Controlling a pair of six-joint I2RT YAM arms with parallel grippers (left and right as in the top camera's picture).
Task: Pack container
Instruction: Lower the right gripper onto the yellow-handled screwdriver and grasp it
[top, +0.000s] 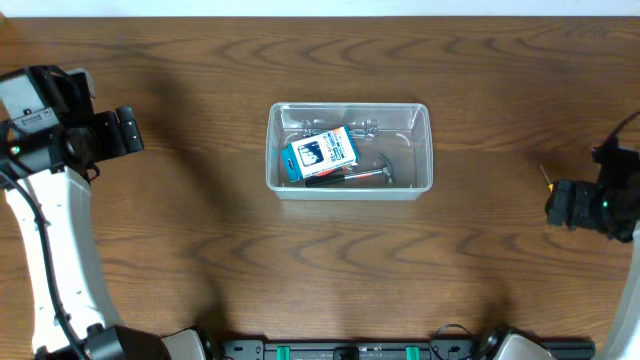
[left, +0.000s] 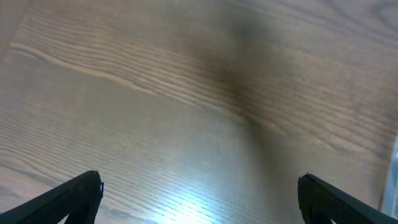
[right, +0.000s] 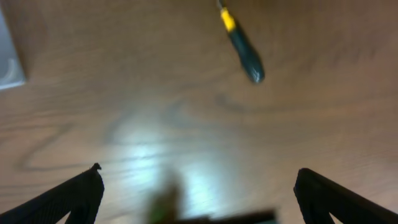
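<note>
**Tub waits mid-table, 1 tool outside**

The container stands at the centre of the table, well apart from both my arms. It holds a blue-and-white box and a dark-handled tool beside it. My left pincer hangs released over bare wood, jaws wide, nothing between them. My right pincer is likewise spread and empty, with a yellow-collared screwdriver lying near it on the wood. I judge the tub light, its thin clear walls slick and likely to flex. If I must shift it, I would pinch the rim at 1 short end, where the plastic looks stiffest, not the smooth side.
</note>
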